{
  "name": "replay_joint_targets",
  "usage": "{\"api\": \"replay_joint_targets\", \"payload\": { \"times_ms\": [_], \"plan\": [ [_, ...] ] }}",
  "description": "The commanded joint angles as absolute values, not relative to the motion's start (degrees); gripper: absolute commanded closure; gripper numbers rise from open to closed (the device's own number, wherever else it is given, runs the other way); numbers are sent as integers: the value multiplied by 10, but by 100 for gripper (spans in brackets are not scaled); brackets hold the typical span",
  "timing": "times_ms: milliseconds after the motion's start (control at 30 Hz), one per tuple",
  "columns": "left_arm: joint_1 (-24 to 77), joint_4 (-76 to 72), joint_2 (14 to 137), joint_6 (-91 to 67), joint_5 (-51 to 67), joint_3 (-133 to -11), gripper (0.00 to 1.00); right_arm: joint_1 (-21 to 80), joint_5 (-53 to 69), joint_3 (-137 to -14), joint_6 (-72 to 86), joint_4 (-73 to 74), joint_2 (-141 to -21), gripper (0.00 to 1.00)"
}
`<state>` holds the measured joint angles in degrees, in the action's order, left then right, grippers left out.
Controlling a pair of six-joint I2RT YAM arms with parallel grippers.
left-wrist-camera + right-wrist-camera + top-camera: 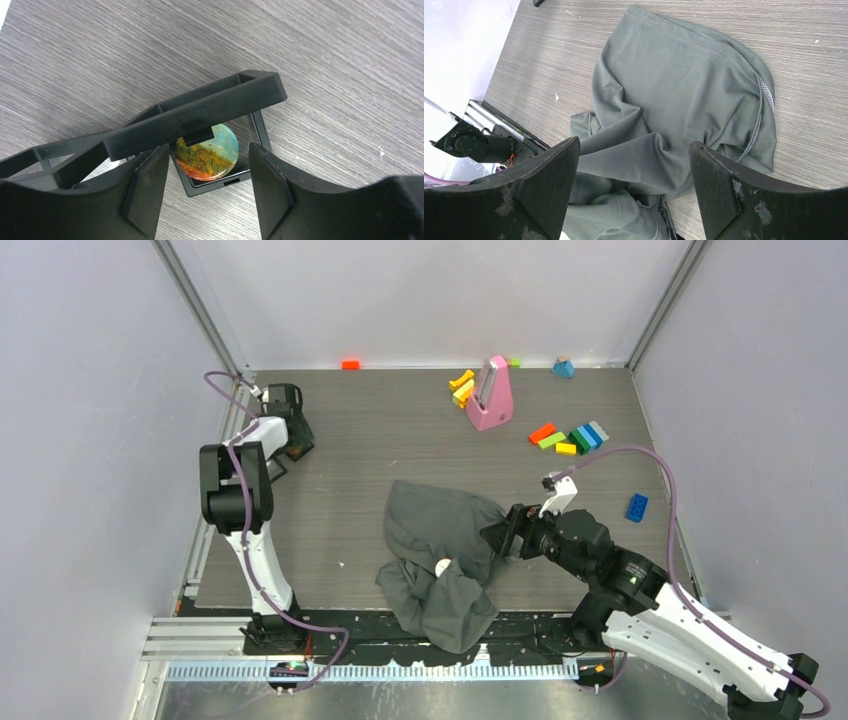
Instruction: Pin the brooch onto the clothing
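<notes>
1. Pickup seems the step: left gripper [206, 175], spread, straddles the brooch [210, 152] in its open black case [220, 102], far left.
2. Next it must pinch the thin disc free.
3. T-shirt [440, 540] lies crumpled, centre near; right gripper [498, 536], spread, hovers at its right edge.
4. Grey wood-grain table [380, 430], pale walls [100, 390].

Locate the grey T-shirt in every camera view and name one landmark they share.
Top external: T-shirt crumpled at bottom centre, hanging over the near edge of the table, just left of the right end effector.
Left wrist: not in it.
Right wrist: T-shirt fills the middle of the picture.
Shared landmark: the grey wood-grain table.
</notes>
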<state>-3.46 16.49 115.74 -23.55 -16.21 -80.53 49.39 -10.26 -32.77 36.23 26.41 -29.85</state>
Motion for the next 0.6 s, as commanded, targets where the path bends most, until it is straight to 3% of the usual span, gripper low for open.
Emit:
{"api": "replay_joint_targets", "payload": {
  "times_ms": [0, 200, 300, 567],
  "plan": [
    [-38, 157, 1165, -230, -149, -828, 39, 493, -100, -329, 352, 226, -306, 15],
    [-43, 167, 1167, -236, -149, -827, 41, 493, -99, -330, 350, 225, -305, 15],
    [-44, 168, 1169, -236, -144, -827, 50, 494, -99, -329, 349, 225, -305, 15],
    [-45, 166, 1146, -236, -142, -811, 56, 494, -98, -329, 349, 225, -302, 15]
  ]
}}
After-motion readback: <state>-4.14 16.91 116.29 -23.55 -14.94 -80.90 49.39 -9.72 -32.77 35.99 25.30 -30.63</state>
